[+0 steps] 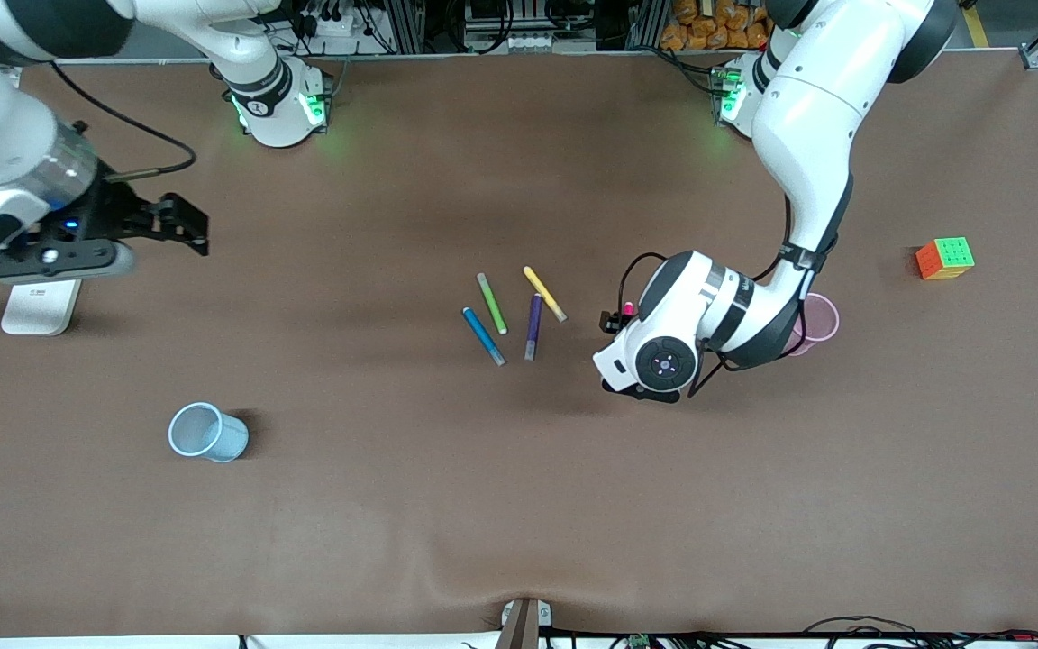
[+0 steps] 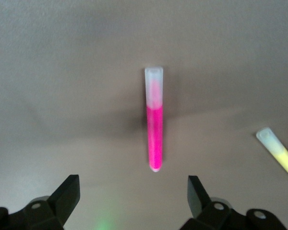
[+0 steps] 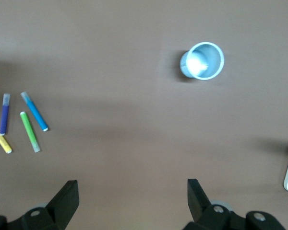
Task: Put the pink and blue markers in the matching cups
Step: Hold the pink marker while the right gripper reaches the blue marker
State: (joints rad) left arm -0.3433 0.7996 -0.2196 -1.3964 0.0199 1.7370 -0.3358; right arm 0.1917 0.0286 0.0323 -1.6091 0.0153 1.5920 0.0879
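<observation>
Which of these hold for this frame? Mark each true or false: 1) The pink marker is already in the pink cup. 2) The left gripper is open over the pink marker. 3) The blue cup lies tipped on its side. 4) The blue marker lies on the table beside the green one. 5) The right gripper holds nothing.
1) False: the pink marker lies on the table, outside the pink cup.
2) True: the left gripper hangs open above it.
3) False: the blue cup stands upright, empty.
4) True: the blue marker lies beside the green marker.
5) True: the right gripper is open and empty.
</observation>
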